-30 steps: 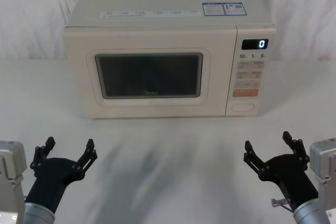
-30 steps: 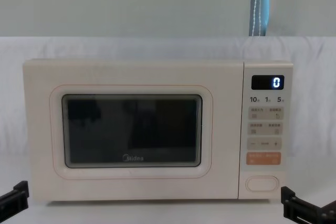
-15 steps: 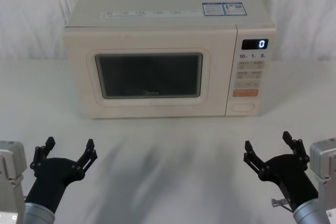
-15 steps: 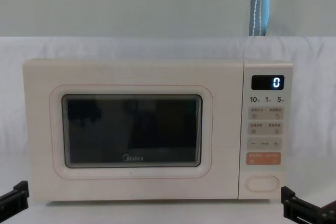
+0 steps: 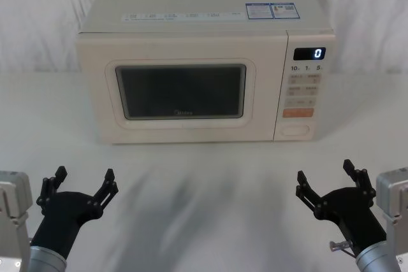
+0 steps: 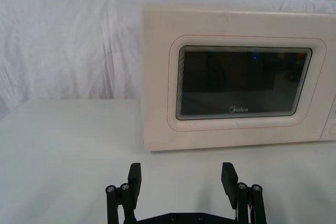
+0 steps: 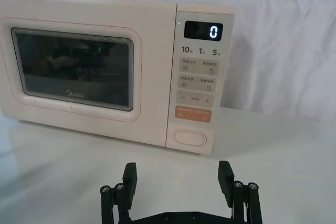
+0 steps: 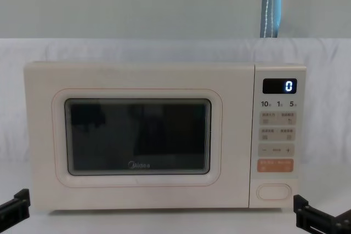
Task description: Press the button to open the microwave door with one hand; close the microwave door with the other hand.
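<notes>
The microwave sits at the table's far edge, its door shut flush. The button is at the bottom of the panel, right side, directly under the orange key. My left tool and right tool hover near the front corners, fingers spread wide, holding nothing. Risk: a spread finger could strike the orange key beside the button, or a hard press could slide the microwave on the smooth tabletop. The table has a bare white top; white drapes hang behind.
</notes>
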